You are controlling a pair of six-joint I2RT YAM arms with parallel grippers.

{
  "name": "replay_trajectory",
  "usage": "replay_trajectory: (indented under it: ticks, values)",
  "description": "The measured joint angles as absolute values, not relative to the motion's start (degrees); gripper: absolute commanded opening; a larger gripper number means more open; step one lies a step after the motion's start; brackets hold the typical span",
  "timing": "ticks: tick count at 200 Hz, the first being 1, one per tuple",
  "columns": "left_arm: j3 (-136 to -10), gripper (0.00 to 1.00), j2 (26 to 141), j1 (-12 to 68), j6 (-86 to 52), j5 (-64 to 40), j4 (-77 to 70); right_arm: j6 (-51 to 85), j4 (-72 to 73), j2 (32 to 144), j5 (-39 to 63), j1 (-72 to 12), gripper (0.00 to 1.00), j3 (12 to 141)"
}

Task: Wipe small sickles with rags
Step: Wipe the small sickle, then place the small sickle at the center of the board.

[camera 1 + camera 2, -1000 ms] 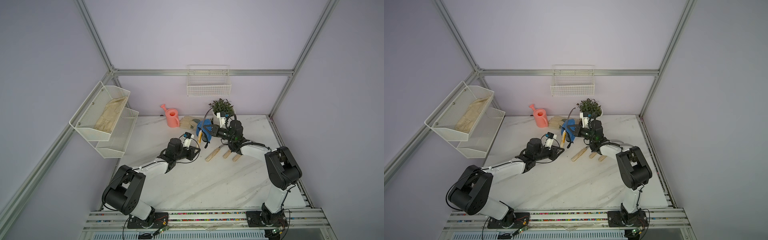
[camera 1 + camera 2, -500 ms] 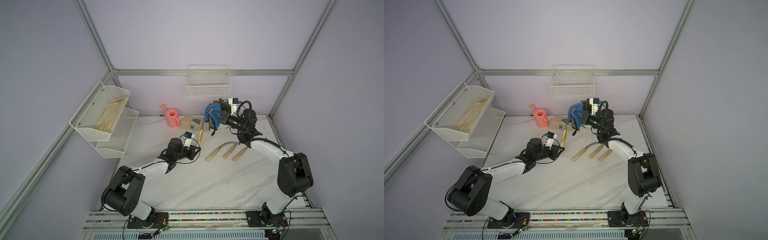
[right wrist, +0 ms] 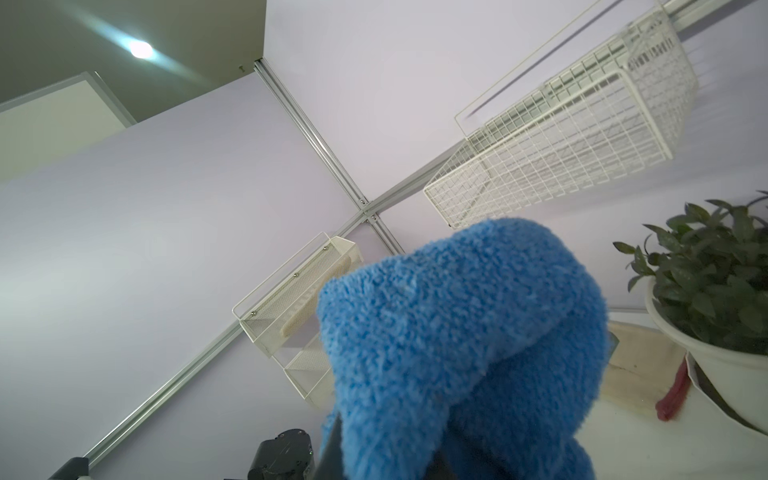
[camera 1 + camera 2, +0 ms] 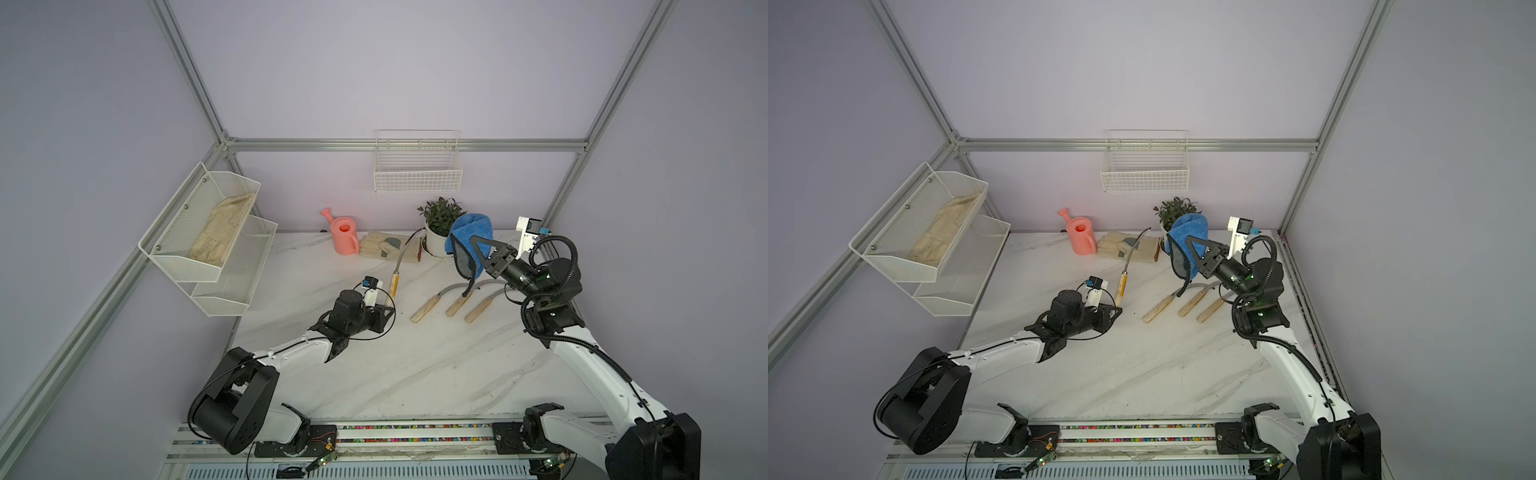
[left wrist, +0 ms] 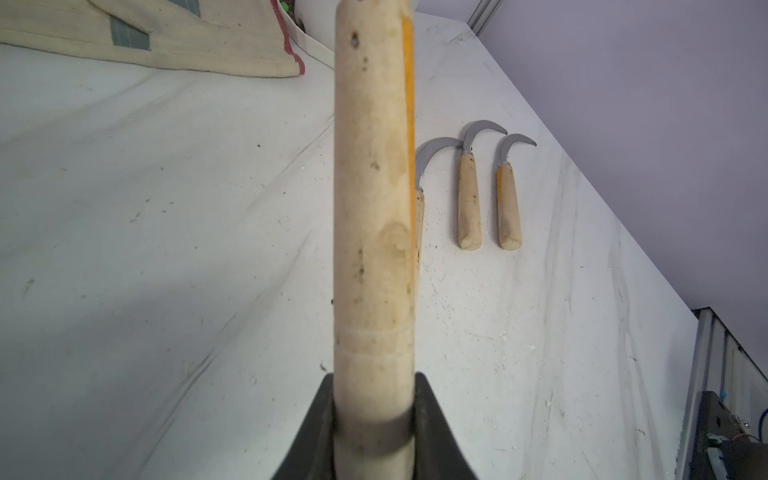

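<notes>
Left gripper (image 5: 374, 415) pinches one sickle (image 4: 398, 266) by its handle, blade presented; right gripper (image 4: 476, 246) clamps the blue rag (image 4: 471, 228) aloft, drawn away from the blade after a wipe.

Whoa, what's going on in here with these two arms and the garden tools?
Two robot arms are cleaning small sickles. The left gripper is clamped on the wooden handle of one sickle, its blade pointing toward the gloves at the back. The right gripper holds a blue rag raised in the air by the potted plant, apart from that blade. Three more sickles lie side by side on the table.
</notes>
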State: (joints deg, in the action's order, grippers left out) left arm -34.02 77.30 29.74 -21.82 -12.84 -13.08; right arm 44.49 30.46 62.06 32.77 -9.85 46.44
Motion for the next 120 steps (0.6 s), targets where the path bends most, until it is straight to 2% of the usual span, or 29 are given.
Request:
replay_trajectory:
  ticks: [33, 72, 97, 120]
  values:
    - [-29.69, 0.0, 69.76, 32.1, -22.37, -3.95, -8.12, 44.18, 24.93, 57.78, 24.86, -9.85, 0.0, 40.97]
    - [-27.24, 0.0, 63.96, 33.8, -23.77, 4.73, 0.38, 43.09, 17.41, 55.07, 17.69, -9.85, 0.0, 40.16]
    - [-27.38, 0.0, 64.88, 35.35, -24.6, 8.16, 2.35, 42.81, 16.19, 54.3, 16.84, -9.78, 0.0, 39.0]
    - [-29.41, 0.0, 70.41, 37.06, -25.17, 10.85, 6.59, 43.2, 16.8, 56.73, 17.56, -9.76, 0.0, 38.65]
